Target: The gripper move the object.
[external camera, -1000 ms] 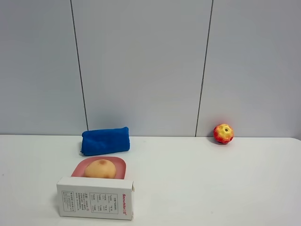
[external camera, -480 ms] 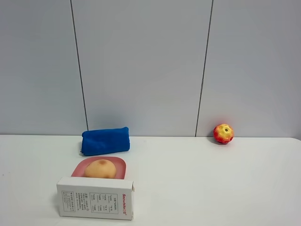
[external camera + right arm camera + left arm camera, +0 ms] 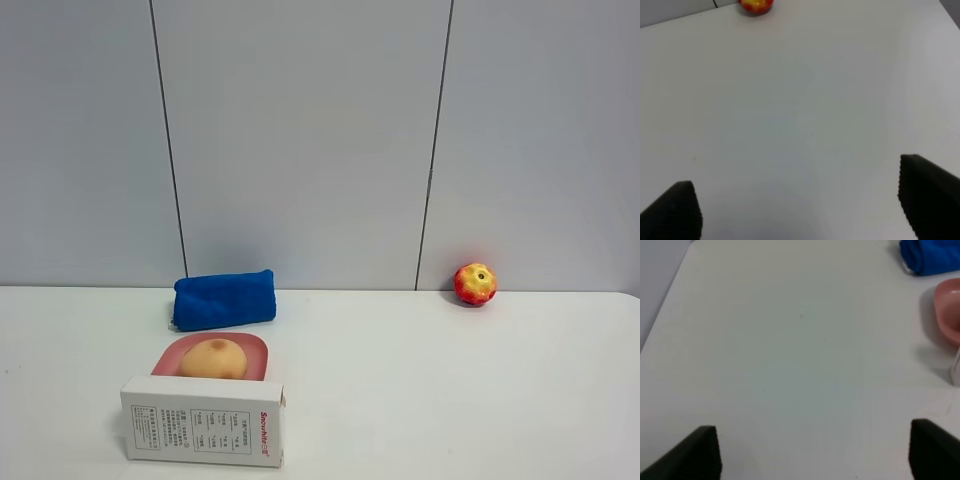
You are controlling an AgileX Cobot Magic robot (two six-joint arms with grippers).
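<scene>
The tan-orange potato-like object [image 3: 213, 358] with a brownish blotch lies in a pink dish [image 3: 253, 349] on the left of the white table, behind a white box. No arm shows in the exterior high view. In the left wrist view my left gripper [image 3: 815, 452] is open and empty above bare table, its black fingertips [image 3: 697, 452] far apart; the pink dish's rim [image 3: 947, 310] shows at the side. In the right wrist view my right gripper [image 3: 802, 210] is open and empty over bare table, with the apple far off.
A white printed box [image 3: 203, 420] stands in front of the dish. A blue folded cloth [image 3: 224, 298] lies behind it by the wall, also in the left wrist view [image 3: 932, 255]. A red-and-yellow apple [image 3: 475, 284] sits at the back right, also in the right wrist view [image 3: 756, 5].
</scene>
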